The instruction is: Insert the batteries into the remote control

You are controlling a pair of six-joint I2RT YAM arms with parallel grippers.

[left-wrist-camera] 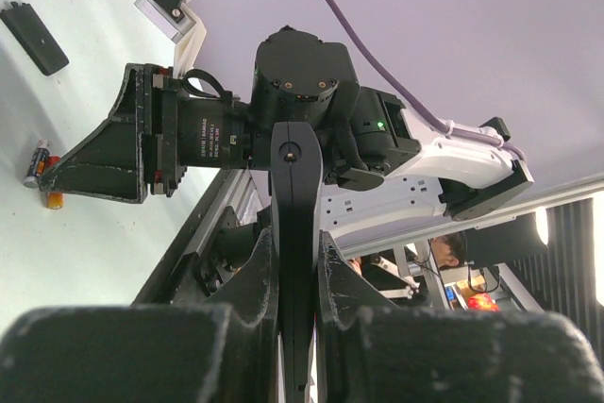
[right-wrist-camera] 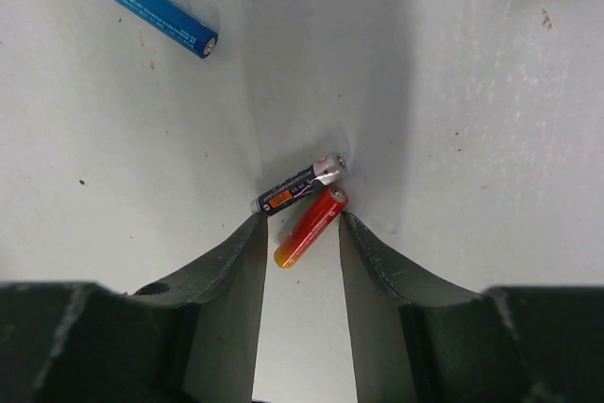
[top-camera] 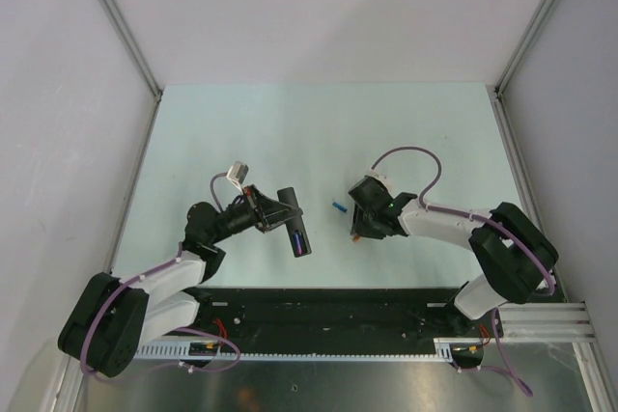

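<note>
**A:** R claw?

**B:** Down at the tabletop, part open, medium gap. The red-orange battery lies slanted between its fingers, not pinched, w/ a gap on each side. A dark battery w/ a silver tip lies just beside it, past the fingertips.

**A:** Blue battery?

**B:** Flat on the tabletop, apart from that pair.

**A:** L claw?

**B:** Clamped tight on the remote, held clear of the tabletop, edge-on in the wrist view. Top view shows a blue-red bit near its lower end, can't tell what.

**A:** Anything else?

**B:** A flat black piece on the tabletop beyond the R claw.
</note>
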